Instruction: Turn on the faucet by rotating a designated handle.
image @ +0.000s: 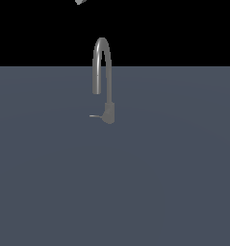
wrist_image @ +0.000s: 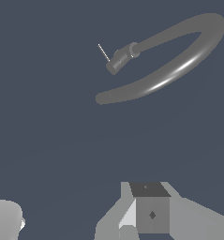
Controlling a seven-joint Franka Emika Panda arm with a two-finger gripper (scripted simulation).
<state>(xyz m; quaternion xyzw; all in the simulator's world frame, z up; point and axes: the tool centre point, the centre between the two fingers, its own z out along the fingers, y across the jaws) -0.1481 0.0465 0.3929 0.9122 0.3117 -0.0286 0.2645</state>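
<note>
Your faucet (image: 108, 108) stands upright on the tabletop (image: 174, 182), its handle (image: 94, 116) projecting toward the exterior view's left. Your gripper (wrist_image: 151, 213) hangs well above, touching nothing; you cannot tell the jaws' state.

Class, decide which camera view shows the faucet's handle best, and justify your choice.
The exterior view: the handle shows side-on as a short lever sticking out from the faucet base toward that view's left. In the wrist view the handle is only a thin pale sliver, seen from above beside the base.
</note>
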